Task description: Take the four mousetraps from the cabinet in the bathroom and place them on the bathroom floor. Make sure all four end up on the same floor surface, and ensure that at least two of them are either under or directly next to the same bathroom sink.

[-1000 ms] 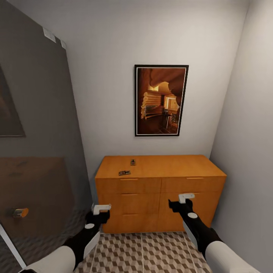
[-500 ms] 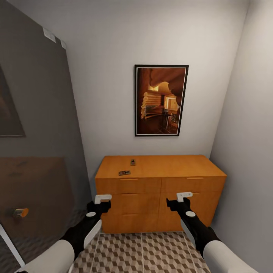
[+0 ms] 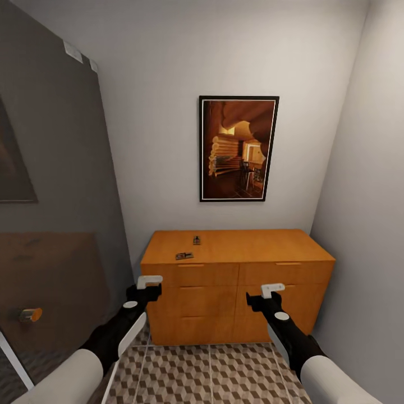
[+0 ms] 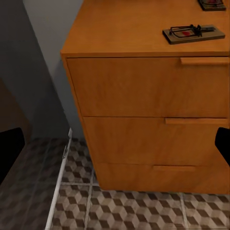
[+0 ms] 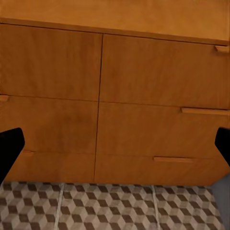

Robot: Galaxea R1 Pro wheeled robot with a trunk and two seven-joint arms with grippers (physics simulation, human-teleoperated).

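The honey-orange cabinet [image 3: 235,280] stands against the far wall. Two mousetraps lie on its top near the left end: one by the front edge [image 3: 184,256] and one further back [image 3: 197,240]. In the left wrist view the nearer mousetrap [image 4: 193,33] shows its dark spring, and the other mousetrap [image 4: 212,4] is cut by the frame edge. My left gripper [image 3: 147,287] hangs open before the left drawers, below the top. My right gripper [image 3: 268,296] is open before the right drawer fronts [image 5: 143,72]. The cube-patterned bathroom floor [image 3: 224,373] lies below.
A dark glass panel [image 3: 56,224] with a white bottom rail [image 4: 60,182] closes the left side. The plain wall [image 3: 365,224] is close on the right. A framed picture [image 3: 239,148] hangs above the cabinet. The alcove is narrow.
My left gripper has risen toward the level of the cabinet's top drawer. The right gripper has shifted slightly up and left. The mousetraps have not moved.
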